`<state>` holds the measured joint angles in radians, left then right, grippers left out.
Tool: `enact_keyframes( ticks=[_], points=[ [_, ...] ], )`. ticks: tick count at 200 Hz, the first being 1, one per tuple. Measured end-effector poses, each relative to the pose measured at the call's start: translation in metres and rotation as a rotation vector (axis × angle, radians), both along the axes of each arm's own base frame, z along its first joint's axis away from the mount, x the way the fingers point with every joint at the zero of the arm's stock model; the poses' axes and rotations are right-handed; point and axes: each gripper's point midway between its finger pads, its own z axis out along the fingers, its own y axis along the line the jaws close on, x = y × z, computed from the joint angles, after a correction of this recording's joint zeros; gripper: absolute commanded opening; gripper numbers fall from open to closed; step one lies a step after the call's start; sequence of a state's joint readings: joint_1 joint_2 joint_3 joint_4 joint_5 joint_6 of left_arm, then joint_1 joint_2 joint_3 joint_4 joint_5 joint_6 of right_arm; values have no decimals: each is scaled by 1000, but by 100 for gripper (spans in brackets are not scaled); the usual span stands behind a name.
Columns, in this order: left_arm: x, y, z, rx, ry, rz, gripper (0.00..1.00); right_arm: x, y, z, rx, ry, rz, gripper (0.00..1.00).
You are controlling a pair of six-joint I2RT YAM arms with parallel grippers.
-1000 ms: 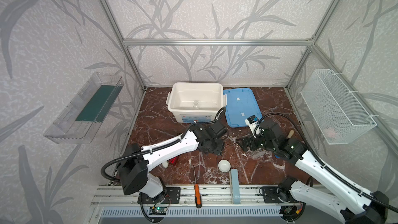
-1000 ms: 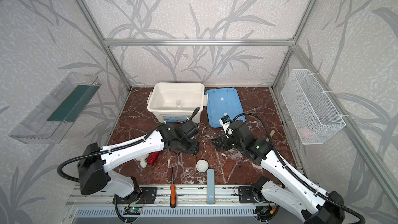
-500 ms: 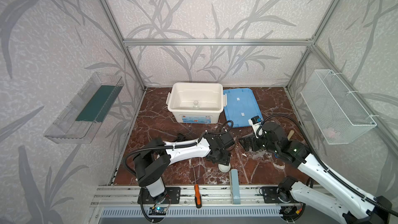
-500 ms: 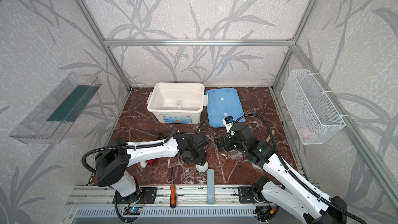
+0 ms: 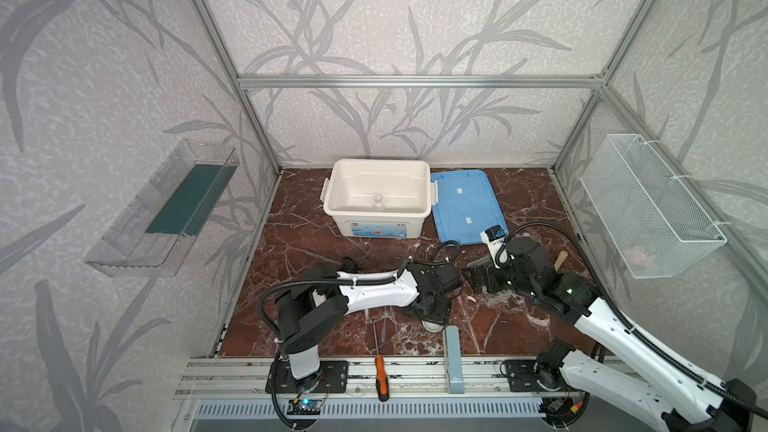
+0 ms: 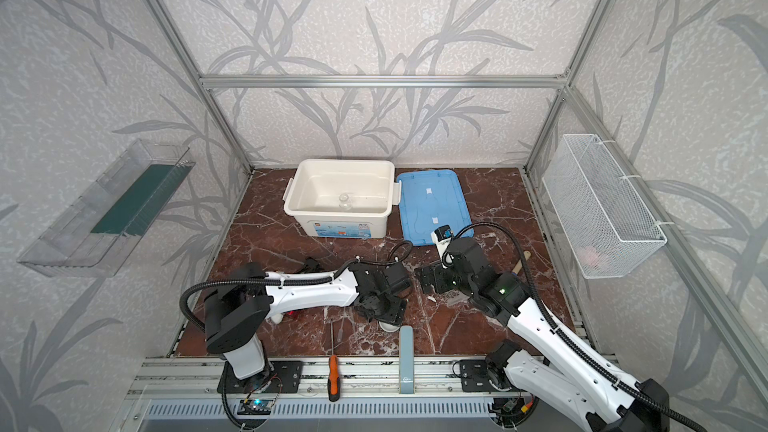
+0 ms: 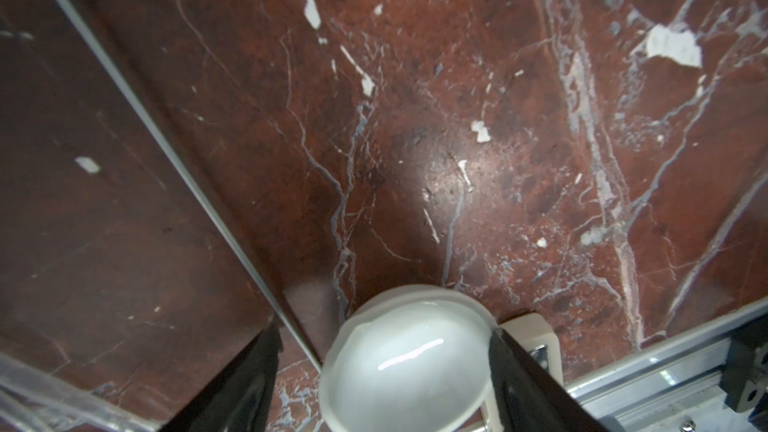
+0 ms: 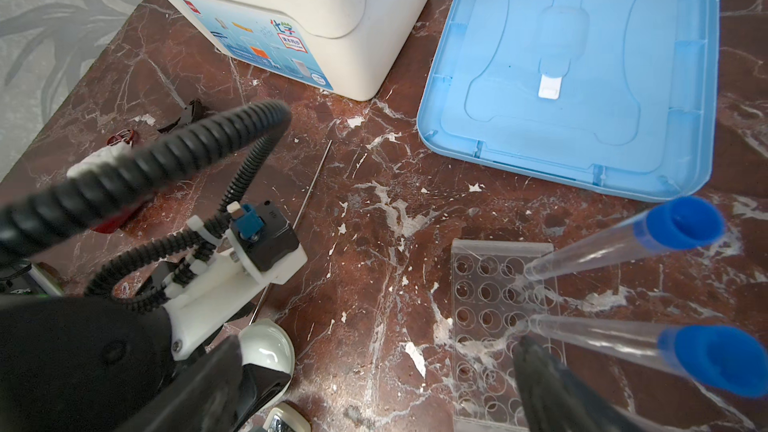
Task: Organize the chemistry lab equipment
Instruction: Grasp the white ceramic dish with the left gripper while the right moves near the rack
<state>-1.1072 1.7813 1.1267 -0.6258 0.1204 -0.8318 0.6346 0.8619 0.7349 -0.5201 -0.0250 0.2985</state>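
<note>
The small white round dish (image 7: 407,359) lies on the marble near the front edge, also showing in both top views (image 5: 432,324) (image 6: 388,326). My left gripper (image 7: 384,376) (image 5: 432,312) is low over it and open, with a jaw on either side; one pad touches the rim and the other stands apart. A thin clear dropper (image 7: 166,147) lies beside the dish. My right gripper (image 8: 382,392) (image 5: 478,280) hangs open and empty next to the clear holed tube rack (image 8: 494,326), which holds two blue-capped tubes (image 8: 681,228) (image 8: 723,363). A small glass jar (image 5: 378,201) sits in the white bin.
The white bin (image 5: 376,164) and its blue lid (image 5: 465,205) lie at the back. A red spray bottle (image 6: 293,314) is under my left arm. An orange-handled screwdriver (image 5: 380,380) and a grey block (image 5: 451,351) rest on the front rail. A wire basket (image 5: 648,205) hangs on the right wall.
My left arm has swung from near the bin toward the front edge and come down over the white dish, with its jaws wider. My right gripper has hardly shifted.
</note>
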Motion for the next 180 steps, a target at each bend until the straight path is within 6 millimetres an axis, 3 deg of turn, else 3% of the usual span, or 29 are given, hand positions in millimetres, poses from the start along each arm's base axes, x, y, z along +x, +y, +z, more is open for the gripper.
enact_keyframes(
  ticks=[62, 84, 118, 180],
  points=[
    [1, -5, 4, -9, -11, -6, 79, -2, -2, -7, -11, 14, -1, 100],
    [2, -5, 5, -5, -21, -5, 84, -2, -2, -7, -12, 14, -2, 100],
    [0, -4, 4, 2, -14, -7, 84, -1, -2, -7, -17, 11, -2, 100],
    [-4, -4, -7, 66, 0, -34, 71, 0, -4, -8, -29, 5, -5, 100]
  ],
)
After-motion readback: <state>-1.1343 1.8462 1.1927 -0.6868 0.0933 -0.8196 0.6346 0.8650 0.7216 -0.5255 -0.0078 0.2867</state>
